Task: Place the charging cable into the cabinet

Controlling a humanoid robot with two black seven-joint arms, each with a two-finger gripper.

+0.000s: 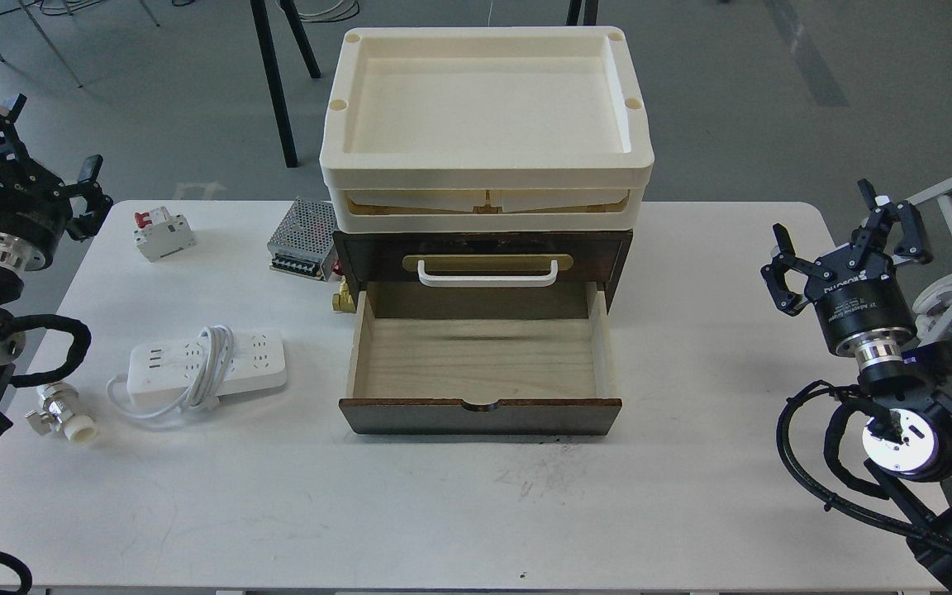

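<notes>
The charging cable (207,368), a flat white power strip with its thick cord looped over it, lies on the table left of the cabinet. The cabinet (483,256) is a dark brown box in the middle; its lower drawer (480,359) is pulled out and shows a bare pale wood floor. A cream tray (486,107) sits on top. My left gripper (38,149) hangs open past the table's left edge, well above and left of the cable. My right gripper (844,231) stands open over the table's right edge. Neither holds anything.
A white circuit breaker (163,233) with a red switch and a perforated metal power supply (304,238) stand behind the cable. A small white and metal fitting (63,421) lies near the left edge. A brass part (344,299) sits by the cabinet's left side.
</notes>
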